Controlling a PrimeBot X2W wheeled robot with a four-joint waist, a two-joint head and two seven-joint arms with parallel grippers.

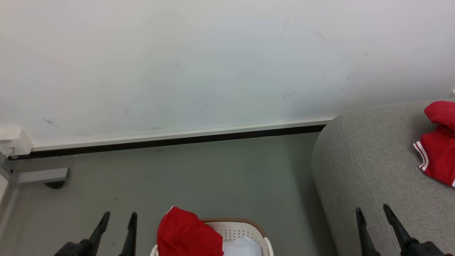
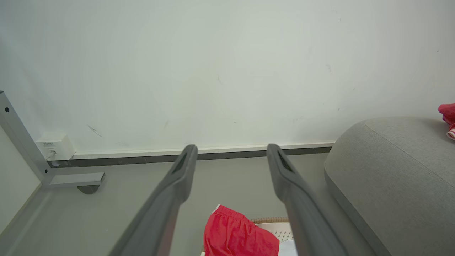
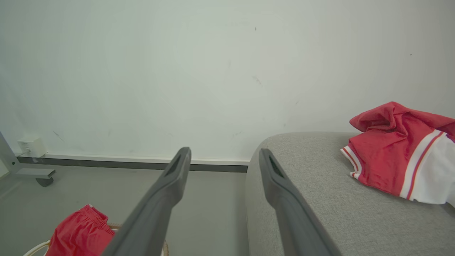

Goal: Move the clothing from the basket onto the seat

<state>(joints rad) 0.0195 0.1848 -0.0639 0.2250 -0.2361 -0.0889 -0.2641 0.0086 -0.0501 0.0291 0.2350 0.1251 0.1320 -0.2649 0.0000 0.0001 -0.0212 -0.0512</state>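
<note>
Where clothing [image 1: 188, 233] drapes the basket [image 1: 245, 227], the left gripper [image 1: 120, 214] hovers alongside.

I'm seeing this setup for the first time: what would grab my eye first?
Bright red against grey and white: a red garment draped over the rim of the basket at bottom centre, and a red-and-white garment lying on the seat at right. The left gripper and right gripper stand open and empty at the lower left and lower right.

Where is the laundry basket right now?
In the head view the basket sits on the floor at bottom centre, between the left gripper and right gripper, left of the seat, red clothing covering its left side.
</note>
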